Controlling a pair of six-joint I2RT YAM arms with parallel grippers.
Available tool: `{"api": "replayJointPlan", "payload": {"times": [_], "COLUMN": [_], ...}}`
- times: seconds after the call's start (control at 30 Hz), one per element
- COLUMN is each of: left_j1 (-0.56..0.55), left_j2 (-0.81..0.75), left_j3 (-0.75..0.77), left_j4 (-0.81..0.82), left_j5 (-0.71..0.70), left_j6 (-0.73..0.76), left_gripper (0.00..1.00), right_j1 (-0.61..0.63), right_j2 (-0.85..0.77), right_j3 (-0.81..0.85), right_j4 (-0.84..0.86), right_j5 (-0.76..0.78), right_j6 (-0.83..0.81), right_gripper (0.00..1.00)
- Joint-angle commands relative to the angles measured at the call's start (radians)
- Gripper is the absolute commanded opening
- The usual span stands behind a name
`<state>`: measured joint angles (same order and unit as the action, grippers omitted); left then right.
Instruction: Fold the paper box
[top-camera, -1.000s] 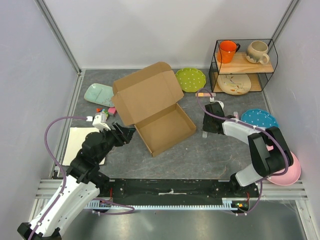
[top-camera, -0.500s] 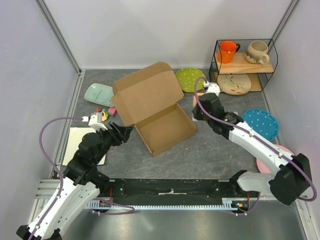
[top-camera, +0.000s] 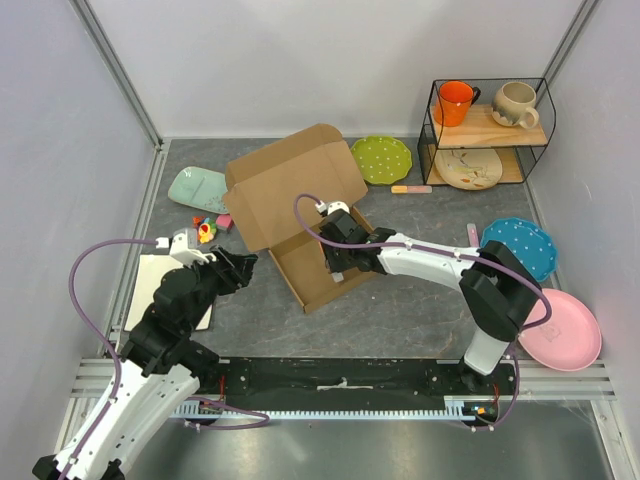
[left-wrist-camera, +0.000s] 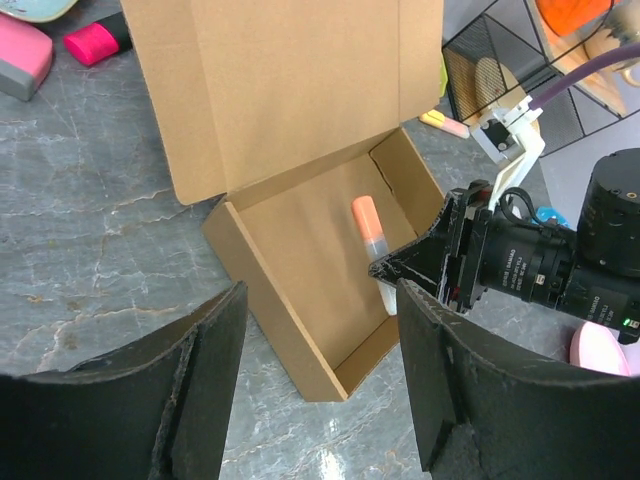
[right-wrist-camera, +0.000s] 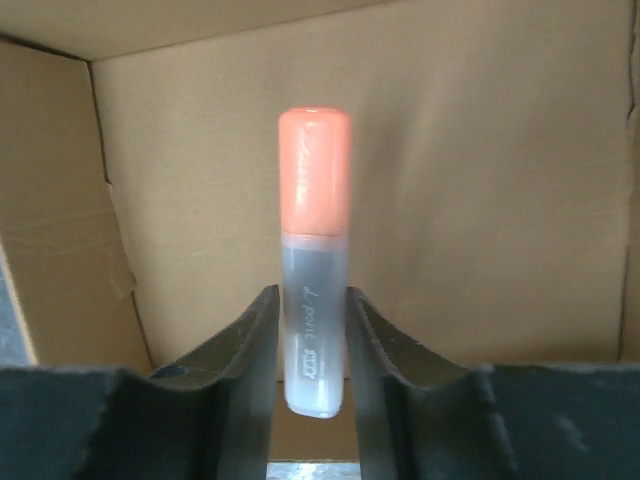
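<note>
Box status: brown corrugated cardboard paper box (top-camera: 290, 185) sits mid-table on grey marbled table top (top-camera: 400, 310). Lid flap stands back toward far wall, and shallow tray faces up. Right gripper (right-wrist-camera: 313, 300) is down inside tray, fingers pinched on clear-bodied marker with orange cap (right-wrist-camera: 315, 250) (cap end points away from wrist, barrel between both pads). Can't tell whether marker touches tray floor. Left gripper (left-wrist-camera: 318, 290) hangs just beside tray's near-left corner, fingers spread wide with nothing between them, apart from cardboard in top view. White flat board (top-camera: 148, 285) lies under left arm near table's left edge.
</note>
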<state>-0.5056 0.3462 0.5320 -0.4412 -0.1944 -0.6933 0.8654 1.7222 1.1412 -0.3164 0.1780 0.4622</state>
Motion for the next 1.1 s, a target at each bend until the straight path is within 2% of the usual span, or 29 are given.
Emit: {"api": "replayJointPlan", "payload": {"times": [0.0,0.07,0.17,0.3,0.43,0.53,0.87,1.0,1.07], "left_j1": [0.004,0.004,0.004,0.004,0.004,0.004,0.004,0.004,0.004], "left_j2": [-0.012,-0.009,-0.004,-0.006,-0.009,-0.010,-0.013,-0.016,-0.010], "left_j3": [0.046,0.049,0.054,0.057,0.056,0.056,0.086,0.088,0.088], "left_j4": [-0.028,-0.031,-0.033,-0.036,-0.036,-0.040,-0.076,-0.077,-0.076], "left_j5": [-0.045,-0.048,-0.056,-0.065,-0.068,-0.069,-0.097,-0.111,-0.112], "left_j6": [0.028,0.032,0.040,0.051,0.055,0.052,0.081,0.083,0.084], "left_gripper": [0.68,0.68,0.68,0.68,0.69,0.70,0.72,0.73,0.73], "right_j1": [0.001,0.003,0.000,-0.052,-0.198,-0.247,-0.273,-0.278,-0.279], "right_j2": [-0.016,-0.047,-0.111,-0.171,-0.170,-0.145,0.011,0.046,0.040], "right_j3": [0.048,0.046,0.045,0.020,-0.032,-0.055,-0.001,-0.030,-0.072], "right_j4": [0.042,0.040,0.030,-0.003,0.031,0.086,0.137,0.155,0.174], "right_j5": [0.018,0.064,0.135,0.227,0.238,0.199,0.155,0.169,0.173], "right_j6": [0.000,0.006,0.000,-0.040,-0.088,-0.134,-0.181,-0.163,-0.142], "right_gripper": [0.48,0.61,0.70,0.72,0.71,0.70,0.68,0.57,0.45]}}
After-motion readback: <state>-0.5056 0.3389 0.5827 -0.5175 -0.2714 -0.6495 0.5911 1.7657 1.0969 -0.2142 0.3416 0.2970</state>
